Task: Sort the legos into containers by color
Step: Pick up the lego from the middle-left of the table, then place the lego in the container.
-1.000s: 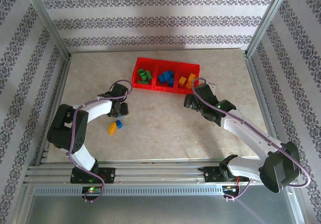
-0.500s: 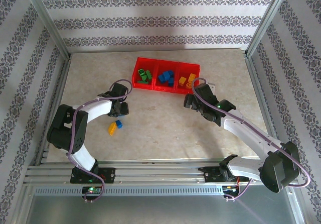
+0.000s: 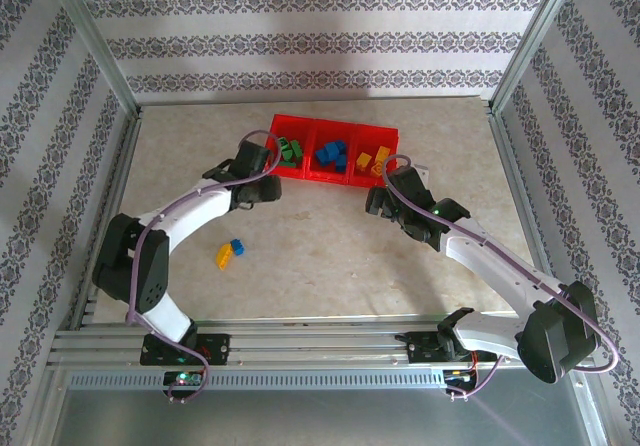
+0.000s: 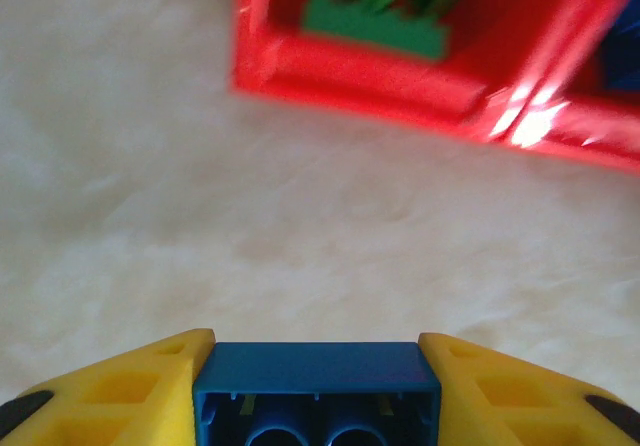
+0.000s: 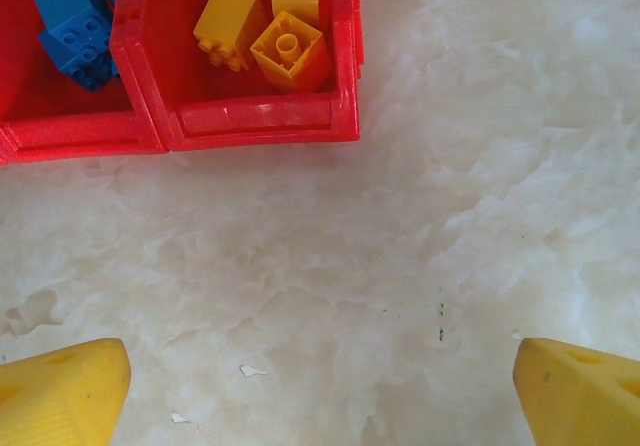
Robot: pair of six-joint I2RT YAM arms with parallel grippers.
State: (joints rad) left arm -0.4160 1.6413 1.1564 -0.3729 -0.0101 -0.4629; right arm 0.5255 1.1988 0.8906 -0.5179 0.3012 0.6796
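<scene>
Marbled tabletop [image 3: 330,256]; striped wallpaper [image 3: 300,41] on three sides. One red tray [image 3: 335,123], three compartments: green bricks [image 3: 288,150] left, blue bricks [image 3: 330,153] middle, yellow bricks [image 3: 372,158] right. Two on tabletop, touching: loose yellow brick [image 3: 225,256], loose blue brick [image 3: 237,246]. Left gripper [image 3: 268,166] clamped on held blue brick [image 4: 315,381], just before tray's left compartment. Right gripper [image 5: 320,366] spread apart.

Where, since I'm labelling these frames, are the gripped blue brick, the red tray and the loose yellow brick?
gripped blue brick [image 4: 316,366]: left wrist view, on its flat upper face.
red tray [image 5: 258,116]: right wrist view, on the near wall of the yellow compartment.
loose yellow brick [image 3: 224,256]: top external view, on its middle.
</scene>
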